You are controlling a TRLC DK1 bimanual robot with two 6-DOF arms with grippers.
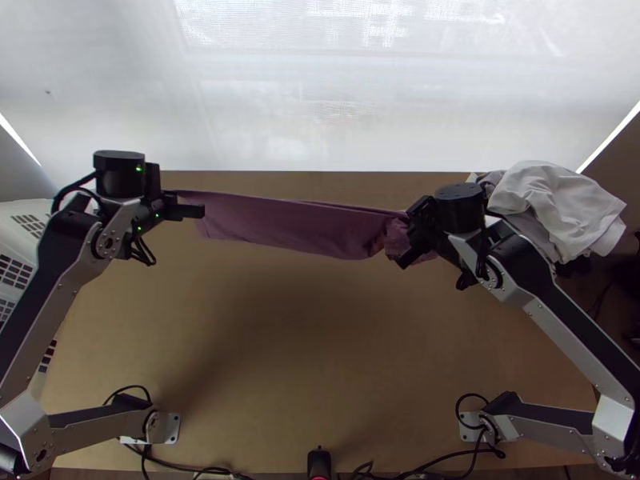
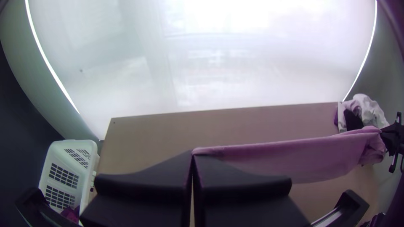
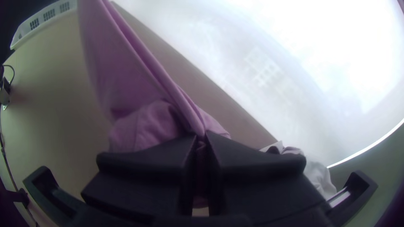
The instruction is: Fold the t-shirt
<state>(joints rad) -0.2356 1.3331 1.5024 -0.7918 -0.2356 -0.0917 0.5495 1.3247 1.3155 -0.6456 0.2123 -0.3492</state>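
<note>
Between the two grippers the pinkish-purple t-shirt (image 1: 288, 226) hangs stretched as a long band above the table. My left gripper (image 1: 186, 210) holds one end of it at the upper left; in the left wrist view the t-shirt (image 2: 290, 157) runs out from the closed fingertips of the left gripper (image 2: 193, 154). At the other end is my right gripper (image 1: 410, 236), with some cloth bunched beside it. In the right wrist view, gathered folds of the t-shirt (image 3: 143, 84) meet at the right gripper's tips (image 3: 202, 136), pinched between them.
A pile of white and grey cloth (image 1: 552, 204) lies at the table's far right corner. Left of the table stands a white basket (image 1: 18, 256). Bare tabletop (image 1: 272, 352) lies between the arms' bases, with cables along the near edge.
</note>
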